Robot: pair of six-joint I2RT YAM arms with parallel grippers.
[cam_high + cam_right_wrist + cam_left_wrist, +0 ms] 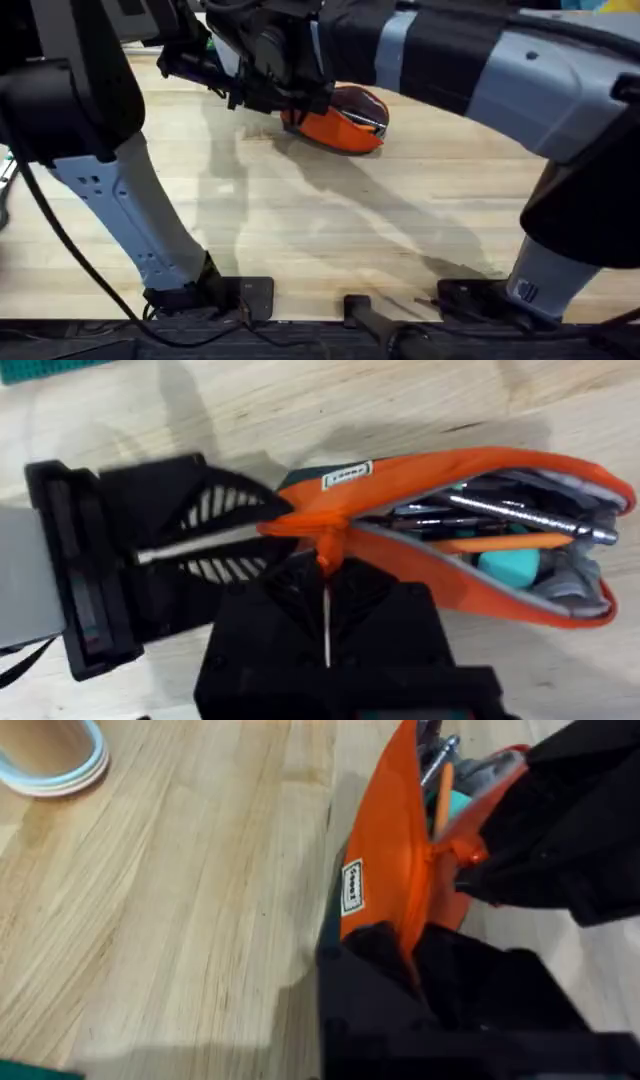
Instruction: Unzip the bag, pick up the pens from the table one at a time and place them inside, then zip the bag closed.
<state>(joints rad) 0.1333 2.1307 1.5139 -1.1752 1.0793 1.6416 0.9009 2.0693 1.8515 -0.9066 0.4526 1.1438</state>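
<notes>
The orange bag lies on the table at the far middle, with its zipper open over most of its length. Inside, a silvery pen and an orange pen rest on the grey lining beside a teal item. My left gripper is closing on the closed end of the bag, next to its white label. My right gripper is shut on the orange zipper pull near that same end. From the left wrist, both pens poke out of the opening.
A stack of tan cups with pale rims stands on the table a short way from the bag. A green mat edge lies beyond the left gripper. Bare wood stretches between the bag and the arm bases.
</notes>
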